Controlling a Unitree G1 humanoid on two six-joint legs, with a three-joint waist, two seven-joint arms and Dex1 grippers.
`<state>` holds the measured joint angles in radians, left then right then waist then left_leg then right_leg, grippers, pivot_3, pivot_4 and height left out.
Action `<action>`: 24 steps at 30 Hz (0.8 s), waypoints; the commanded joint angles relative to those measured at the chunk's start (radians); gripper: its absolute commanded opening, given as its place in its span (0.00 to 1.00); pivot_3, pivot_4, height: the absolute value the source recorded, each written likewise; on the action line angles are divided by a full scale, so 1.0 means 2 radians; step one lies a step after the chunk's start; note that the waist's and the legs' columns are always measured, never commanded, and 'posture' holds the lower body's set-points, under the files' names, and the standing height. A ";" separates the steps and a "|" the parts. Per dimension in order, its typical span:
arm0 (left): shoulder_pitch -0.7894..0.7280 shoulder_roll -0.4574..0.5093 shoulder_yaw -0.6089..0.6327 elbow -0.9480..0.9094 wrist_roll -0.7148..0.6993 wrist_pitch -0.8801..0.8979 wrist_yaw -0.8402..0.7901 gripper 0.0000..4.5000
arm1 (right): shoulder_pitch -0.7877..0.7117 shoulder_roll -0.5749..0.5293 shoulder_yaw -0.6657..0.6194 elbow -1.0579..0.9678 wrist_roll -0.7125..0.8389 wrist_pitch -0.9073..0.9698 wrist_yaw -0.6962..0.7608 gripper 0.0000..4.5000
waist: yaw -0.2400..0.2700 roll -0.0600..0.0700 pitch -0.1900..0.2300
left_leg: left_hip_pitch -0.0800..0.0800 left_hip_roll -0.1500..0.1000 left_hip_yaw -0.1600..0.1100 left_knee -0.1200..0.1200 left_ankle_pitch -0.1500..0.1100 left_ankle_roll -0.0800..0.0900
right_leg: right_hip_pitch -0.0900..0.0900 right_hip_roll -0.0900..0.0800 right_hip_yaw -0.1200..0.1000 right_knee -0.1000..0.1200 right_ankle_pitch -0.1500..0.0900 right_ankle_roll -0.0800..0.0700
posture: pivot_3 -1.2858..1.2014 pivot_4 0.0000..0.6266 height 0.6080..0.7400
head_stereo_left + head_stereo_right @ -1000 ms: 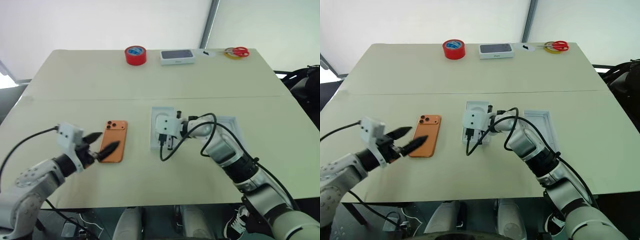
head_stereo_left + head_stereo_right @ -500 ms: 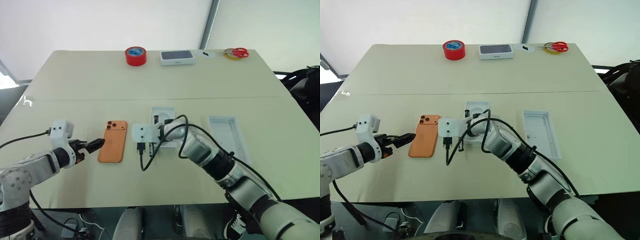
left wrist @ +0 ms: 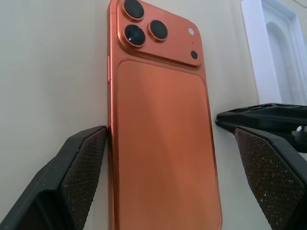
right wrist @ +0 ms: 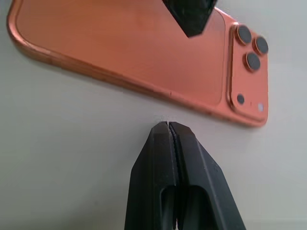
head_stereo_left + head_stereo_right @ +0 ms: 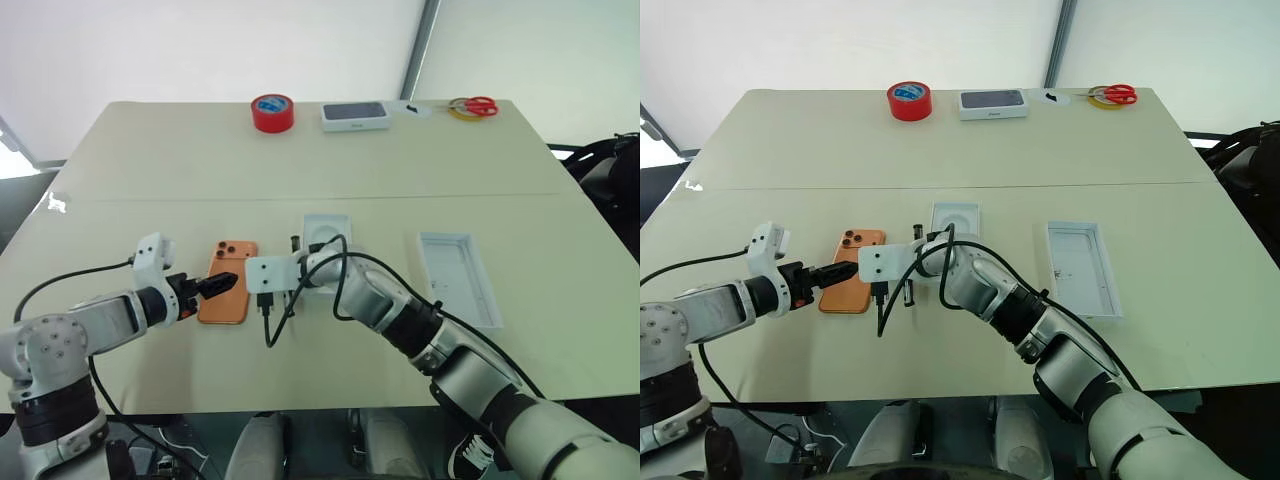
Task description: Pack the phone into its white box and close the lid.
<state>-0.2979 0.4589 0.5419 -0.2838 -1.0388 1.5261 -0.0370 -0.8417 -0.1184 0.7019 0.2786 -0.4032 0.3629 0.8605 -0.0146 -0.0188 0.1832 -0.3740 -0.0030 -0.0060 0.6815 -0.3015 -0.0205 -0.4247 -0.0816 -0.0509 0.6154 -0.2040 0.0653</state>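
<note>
the phone (image 5: 226, 281) lies flat, back up, on the near left part of the worktop (image 5: 150, 170), its three-lens cluster at the far end and its long edges running away from the robot. the left end effector (image 5: 215, 285) reaches in from the left with its two black fingers spread wide apart; in the left wrist view one pad (image 3: 81, 167) sits against the phone's left long edge and the other stands off the right long edge with a strip of bare worktop between. the right end effector (image 4: 173, 132) has its fingers pressed together, holding nothing, its tip on the worktop just beside the phone's right long edge, apart from it by a thin gap. the white box (image 5: 458, 278) lies open on the right, well apart from the phone, with bare worktop around all its sides. between the phone and the box, a flat white tray (image 5: 328, 232) with an oval recess lies just beyond the right arm. along the far edge of the worktop stand a red tape roll (image 5: 271, 111), a small white box with a dark phone picture (image 5: 355, 114) and red-handled scissors (image 5: 474, 104), with a wide clear stretch between them and the phone.
</note>
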 commanded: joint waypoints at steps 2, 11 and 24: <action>-0.014 -0.030 0.002 -0.002 -0.014 0.039 0.001 0.98 | 0.001 0.002 0.002 -0.010 -0.006 -0.006 0.003 0.00 | 0.001 0.000 0.000 | 0.000 0.000 0.000 0.000 0.000 0.000 | 0.000 0.000 0.000 0.000 0.000 0.000 | 0.52 0.24 1.00; -0.023 -0.057 0.012 0.002 -0.039 0.044 0.012 0.98 | 0.009 0.003 0.001 -0.015 -0.011 -0.002 0.001 0.00 | 0.001 0.000 0.000 | 0.000 0.000 0.000 0.000 0.000 0.000 | 0.000 0.000 0.000 0.000 0.000 0.000 | 0.52 0.24 1.00; -0.031 -0.027 0.039 0.039 -0.107 0.044 0.029 0.98 | 0.019 0.002 0.001 -0.025 -0.015 0.002 0.004 0.00 | -0.001 0.000 0.000 | 0.000 0.000 0.000 0.000 0.000 0.000 | 0.000 -0.001 0.000 0.000 0.000 0.000 | 0.52 0.24 1.00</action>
<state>-0.3414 0.3909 0.6132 -0.1977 -1.1996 1.6057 0.0241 -0.8158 -0.1233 0.6920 0.2483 -0.4292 0.3646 0.8603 -0.0156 -0.0192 0.1830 -0.3745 -0.0033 -0.0067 0.6811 -0.3015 -0.0209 -0.4250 -0.0827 -0.0509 0.6148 -0.2046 0.0645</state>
